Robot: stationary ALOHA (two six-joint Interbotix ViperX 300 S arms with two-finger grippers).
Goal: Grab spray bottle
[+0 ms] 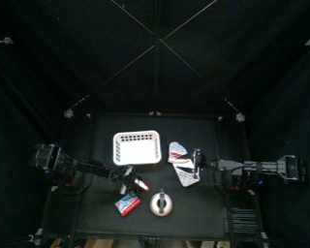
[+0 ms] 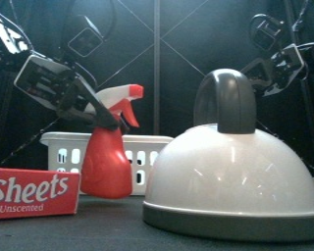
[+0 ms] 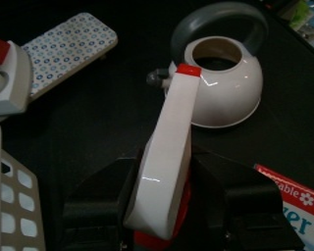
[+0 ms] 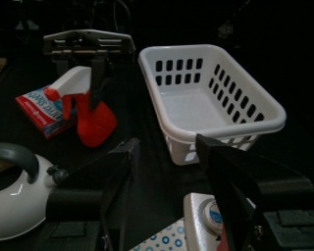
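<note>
One spray bottle (image 2: 109, 147): red body, white trigger head, upright on bench (image 2: 107, 230), before basket (image 4: 210, 88)
Left tool (image 3: 146, 211): clamped on bottle's trigger head
Right tool (image 4: 167, 172): wide, holding nothing, near kettle (image 2: 232, 172)

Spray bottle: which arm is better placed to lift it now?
Left. Its gripper already sits around the spray bottle, while the right gripper hangs open, apart from it, beside the basket.

Top view: high overhead, straight down, desk small. Front view: level at desk's front edge, kettle (image 2: 232, 167) close. Wrist views look across the desk; all share the spray bottle (image 4: 89, 111).
</note>
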